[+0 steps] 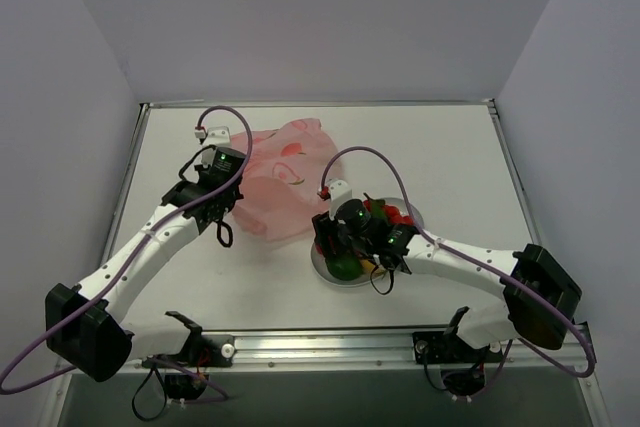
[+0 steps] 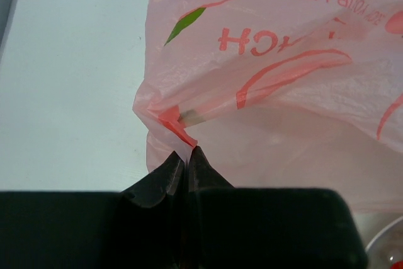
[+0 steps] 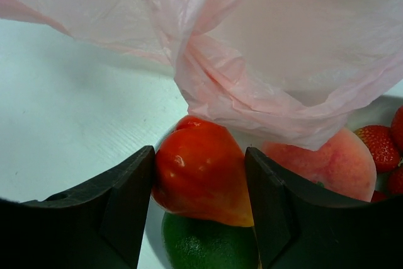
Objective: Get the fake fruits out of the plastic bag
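The pink plastic bag [image 1: 290, 175] lies crumpled on the table behind the arms. My left gripper [image 1: 240, 179] is shut on a pinched edge of the bag [image 2: 283, 92], and its fingertips [image 2: 186, 155] meet on the plastic. My right gripper [image 1: 336, 239] is shut on a glossy red-orange fruit [image 3: 201, 171], with a finger touching each side. It holds the fruit just over the white plate [image 1: 416, 219], right below the bag's hanging edge [image 3: 271, 48]. A green fruit [image 3: 204, 244], a peach-pink fruit [image 3: 334, 162] and strawberries [image 3: 378, 146] lie on the plate.
The plate sits right of centre, its rim touching the bag's near edge, and it also shows in the left wrist view [image 2: 385, 244]. White walls enclose the table on three sides. A metal rail runs along the near edge by the arm bases.
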`<state>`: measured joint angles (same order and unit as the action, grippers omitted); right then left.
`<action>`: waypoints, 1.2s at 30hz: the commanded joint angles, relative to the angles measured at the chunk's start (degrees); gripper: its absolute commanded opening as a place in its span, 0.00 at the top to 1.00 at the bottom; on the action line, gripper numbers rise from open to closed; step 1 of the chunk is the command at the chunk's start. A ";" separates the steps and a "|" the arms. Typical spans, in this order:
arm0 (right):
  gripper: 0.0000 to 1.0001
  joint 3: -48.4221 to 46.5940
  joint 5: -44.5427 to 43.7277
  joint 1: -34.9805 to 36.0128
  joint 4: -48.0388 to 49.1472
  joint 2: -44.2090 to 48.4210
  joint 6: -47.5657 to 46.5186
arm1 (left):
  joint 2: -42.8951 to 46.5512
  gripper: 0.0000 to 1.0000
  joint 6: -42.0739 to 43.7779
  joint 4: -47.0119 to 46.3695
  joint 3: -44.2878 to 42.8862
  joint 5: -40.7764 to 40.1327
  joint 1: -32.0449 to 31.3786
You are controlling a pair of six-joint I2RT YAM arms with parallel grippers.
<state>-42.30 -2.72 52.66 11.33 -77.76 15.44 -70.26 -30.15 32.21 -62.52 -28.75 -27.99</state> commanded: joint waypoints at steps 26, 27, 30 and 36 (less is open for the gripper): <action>0.48 -10.51 -3.51 1.56 -0.97 5.61 1.60 | 3.90 0.98 6.51 -4.96 -0.32 7.31 -7.43; 0.50 -11.82 -4.82 1.83 -0.44 5.08 2.13 | 4.16 0.98 6.60 -4.96 -0.41 7.39 -7.69; 0.57 -12.89 -11.15 2.53 2.28 2.27 4.07 | 5.21 0.98 7.47 -5.22 -0.41 6.69 -9.09; 0.61 -17.46 -18.54 2.36 4.04 -8.54 6.70 | 7.76 0.98 9.58 -5.49 0.12 3.44 -12.08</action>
<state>-57.28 -14.76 54.85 13.54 -81.58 19.70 -65.23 -22.68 28.27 -61.87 -22.37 -38.61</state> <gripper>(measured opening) 0.399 0.026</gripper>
